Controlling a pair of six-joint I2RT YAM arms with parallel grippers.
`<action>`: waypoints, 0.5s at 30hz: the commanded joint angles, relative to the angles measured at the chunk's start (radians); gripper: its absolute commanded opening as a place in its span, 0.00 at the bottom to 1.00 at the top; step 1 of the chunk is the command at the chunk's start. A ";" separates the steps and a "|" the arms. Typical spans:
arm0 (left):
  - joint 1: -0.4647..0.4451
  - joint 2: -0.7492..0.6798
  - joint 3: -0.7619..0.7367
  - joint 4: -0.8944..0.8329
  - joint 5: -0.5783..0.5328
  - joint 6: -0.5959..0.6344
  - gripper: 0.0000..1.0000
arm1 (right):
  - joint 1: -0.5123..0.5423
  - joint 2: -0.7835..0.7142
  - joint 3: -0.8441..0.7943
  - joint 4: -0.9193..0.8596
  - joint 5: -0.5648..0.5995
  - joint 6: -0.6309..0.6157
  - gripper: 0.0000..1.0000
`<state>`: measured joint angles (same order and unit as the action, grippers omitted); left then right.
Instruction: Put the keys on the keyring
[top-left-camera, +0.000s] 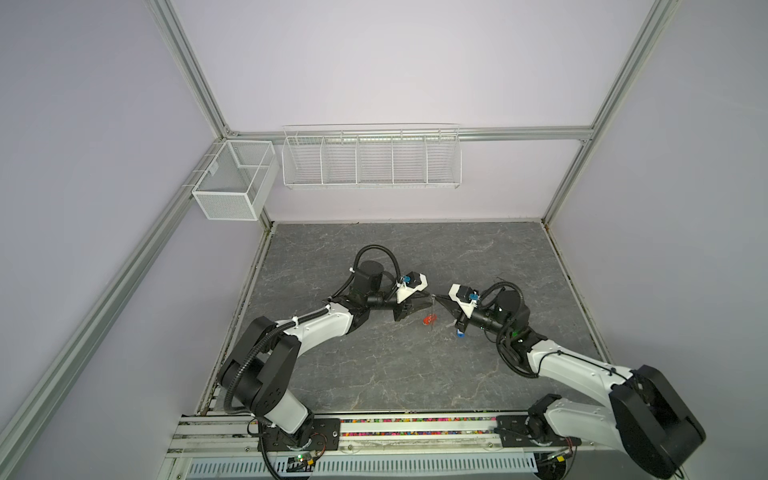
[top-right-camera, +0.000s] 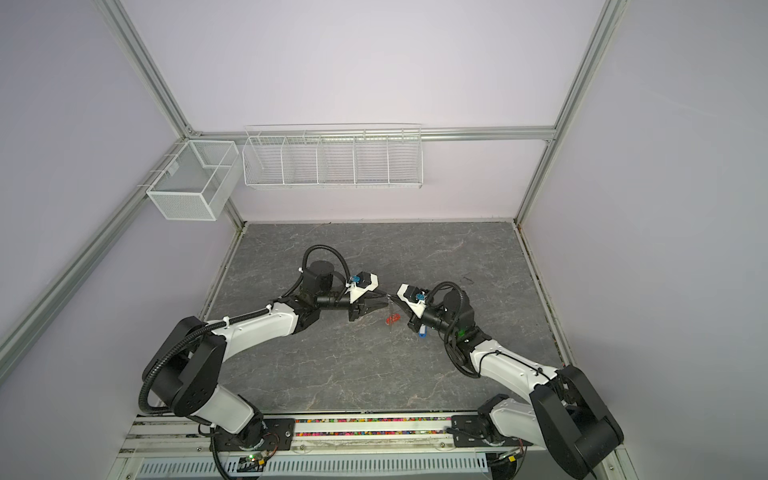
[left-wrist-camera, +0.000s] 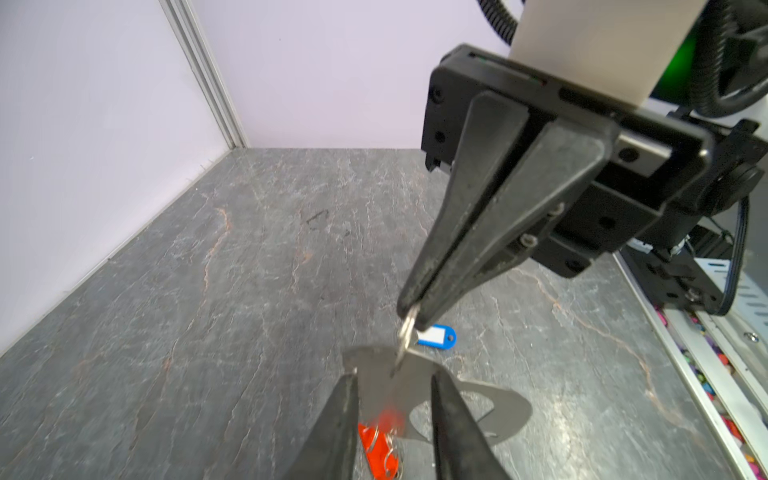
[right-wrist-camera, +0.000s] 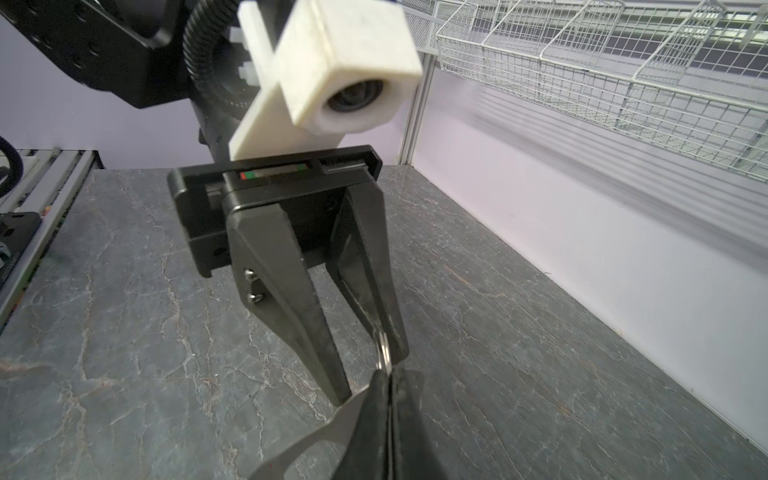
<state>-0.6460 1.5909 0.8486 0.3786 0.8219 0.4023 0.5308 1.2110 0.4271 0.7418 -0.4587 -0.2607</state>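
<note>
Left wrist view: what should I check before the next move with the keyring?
1. Right gripper shut on the metal ring at the keyring edge: ok.
2. Left gripper open, fingers either side of keyring: ok.
3. Red tag hooked onto keyring: cannot tell, blurred.
4. Blue tag on keyring: not ok, it lies on the table, apart.

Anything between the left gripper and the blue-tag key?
Yes. The keyring, hanging from a ring in the shut right gripper, sits just ahead of the open left gripper, with the red tag beside it. The blue-tag key lies on the table beyond them, so a straight reach looks blocked.
</note>
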 joint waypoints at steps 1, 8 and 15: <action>0.006 0.035 -0.011 0.146 0.070 -0.092 0.30 | -0.007 0.014 -0.009 0.048 -0.046 0.022 0.07; 0.006 0.051 -0.019 0.150 0.100 -0.106 0.25 | -0.012 0.033 -0.028 0.076 -0.039 0.027 0.07; 0.006 0.043 -0.026 0.148 0.105 -0.096 0.11 | -0.017 0.051 -0.034 0.134 -0.052 0.056 0.07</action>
<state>-0.6415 1.6386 0.8318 0.5030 0.9031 0.3202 0.5186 1.2556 0.4053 0.8009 -0.4782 -0.2344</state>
